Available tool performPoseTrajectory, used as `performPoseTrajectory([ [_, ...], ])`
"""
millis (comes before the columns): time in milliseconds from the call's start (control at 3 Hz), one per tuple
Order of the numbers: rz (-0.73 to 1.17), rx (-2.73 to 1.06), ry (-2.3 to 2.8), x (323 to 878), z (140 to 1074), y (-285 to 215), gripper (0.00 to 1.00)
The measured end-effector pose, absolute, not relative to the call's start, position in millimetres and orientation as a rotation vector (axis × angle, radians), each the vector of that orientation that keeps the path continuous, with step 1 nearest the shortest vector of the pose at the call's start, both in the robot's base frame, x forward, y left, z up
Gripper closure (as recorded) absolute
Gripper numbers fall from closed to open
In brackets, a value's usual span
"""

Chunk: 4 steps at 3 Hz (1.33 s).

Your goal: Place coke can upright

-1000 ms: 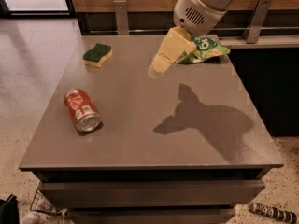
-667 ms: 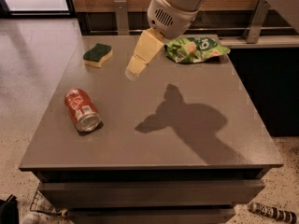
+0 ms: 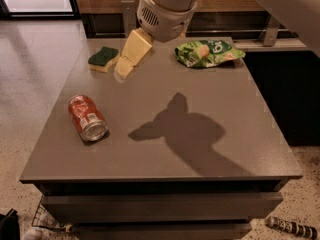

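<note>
lying on its side, the coke can (image 3: 87, 118) is untouched; the gripper (image 3: 124, 70) hovers near the sponge (image 3: 103, 59), open; uprighting remains.

One camera is looking down at the grey desk (image 3: 200, 149) from high up, standing in front of it. It is facing toward the desk's back edge and taking in the whole top. The hand (image 3: 125, 66) is hanging over the back left part.
</note>
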<state>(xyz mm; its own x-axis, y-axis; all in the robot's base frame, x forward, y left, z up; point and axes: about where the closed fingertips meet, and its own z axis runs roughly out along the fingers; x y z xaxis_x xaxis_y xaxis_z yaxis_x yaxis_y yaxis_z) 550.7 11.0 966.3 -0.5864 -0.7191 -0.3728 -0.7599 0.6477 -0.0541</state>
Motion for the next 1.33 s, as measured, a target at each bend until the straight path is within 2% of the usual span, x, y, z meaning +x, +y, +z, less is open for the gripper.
performPoseTrajectory([
  [667,0.352,-1.191,2.551,560.2,945.5,47.1,0.00],
  [1333,0.437,-1.129,2.734,559.0,922.9,73.2,0.00],
])
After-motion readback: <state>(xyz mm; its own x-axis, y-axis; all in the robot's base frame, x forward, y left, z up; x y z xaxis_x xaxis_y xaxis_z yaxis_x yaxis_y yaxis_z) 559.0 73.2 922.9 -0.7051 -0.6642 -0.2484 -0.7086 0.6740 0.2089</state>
